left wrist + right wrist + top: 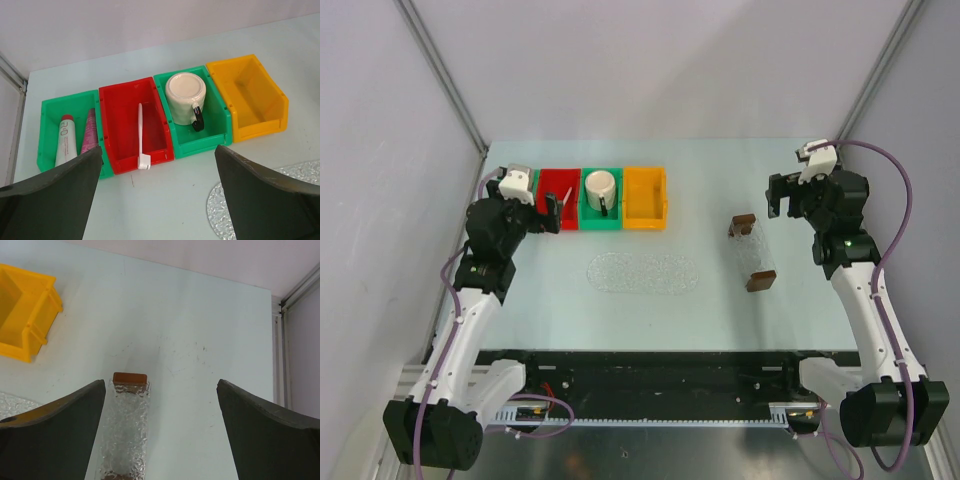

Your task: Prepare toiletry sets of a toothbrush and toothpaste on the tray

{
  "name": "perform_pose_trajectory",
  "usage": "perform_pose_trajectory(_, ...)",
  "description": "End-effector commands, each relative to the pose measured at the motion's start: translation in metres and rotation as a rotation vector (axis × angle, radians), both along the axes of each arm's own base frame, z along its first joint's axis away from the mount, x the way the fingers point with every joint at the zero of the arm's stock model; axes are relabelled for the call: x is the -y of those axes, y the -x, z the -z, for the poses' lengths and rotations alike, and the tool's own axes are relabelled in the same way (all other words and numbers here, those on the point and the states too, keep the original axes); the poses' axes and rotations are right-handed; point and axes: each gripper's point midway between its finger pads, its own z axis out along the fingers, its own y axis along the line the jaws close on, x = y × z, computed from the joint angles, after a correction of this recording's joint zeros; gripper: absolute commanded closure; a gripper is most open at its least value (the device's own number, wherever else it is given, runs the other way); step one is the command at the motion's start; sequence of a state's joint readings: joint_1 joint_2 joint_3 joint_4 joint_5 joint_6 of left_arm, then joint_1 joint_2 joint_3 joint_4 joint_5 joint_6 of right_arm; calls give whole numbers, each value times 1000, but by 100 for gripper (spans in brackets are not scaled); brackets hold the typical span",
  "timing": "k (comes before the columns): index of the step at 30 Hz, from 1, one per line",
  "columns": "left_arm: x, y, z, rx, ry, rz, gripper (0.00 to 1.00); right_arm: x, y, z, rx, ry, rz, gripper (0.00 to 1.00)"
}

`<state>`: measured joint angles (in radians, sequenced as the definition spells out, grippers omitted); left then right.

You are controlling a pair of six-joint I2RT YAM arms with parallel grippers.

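- Inside the red bin (106, 125), toothbrush (141, 132) lies lengthwise, head at the near wall.
- Looks light, stiff, slick; best pinched mid-handle across its thin width.
- toothpaste (89, 131) sits in the far-left green bin (47, 125), just beside a white tube (63, 140); soft, squashy, so grip gently mid-body.
- tray (752, 252) is well apart on the right of the bench (720, 180), nothing in it yet; no set started, I'd say.
- left end effector (158, 160) released, holding nothing, above the bins; right end effector (161, 390) released, above the tray.
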<state>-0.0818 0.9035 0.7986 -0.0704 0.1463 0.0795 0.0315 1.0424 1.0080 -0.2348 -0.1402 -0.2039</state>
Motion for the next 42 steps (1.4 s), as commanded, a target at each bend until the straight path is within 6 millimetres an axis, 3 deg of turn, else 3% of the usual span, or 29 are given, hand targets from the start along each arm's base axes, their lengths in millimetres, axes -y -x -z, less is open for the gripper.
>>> perform_pose_trajectory(1, 1, 1, -5, 30, -35, 32, 0, -3, 0, -1, 11, 19, -21, 0)
perform_pose_trajectory(12, 5, -2, 3, 1, -38, 56, 0, -20, 5, 46, -163, 84, -81, 0)
perform_pose_trajectory(20, 9, -1, 6, -22, -43, 81, 0, -45, 6, 124, -431, 177, -109, 1)
perform_pose_trajectory(27, 9, -1, 6, -24, -48, 82, 0, -54, 14, 172, -632, 189, -128, 5)
perform_pose_trajectory(42, 9, -1, 6, -26, -52, 82, 0, -34, 12, 200, -719, 220, -71, 0)
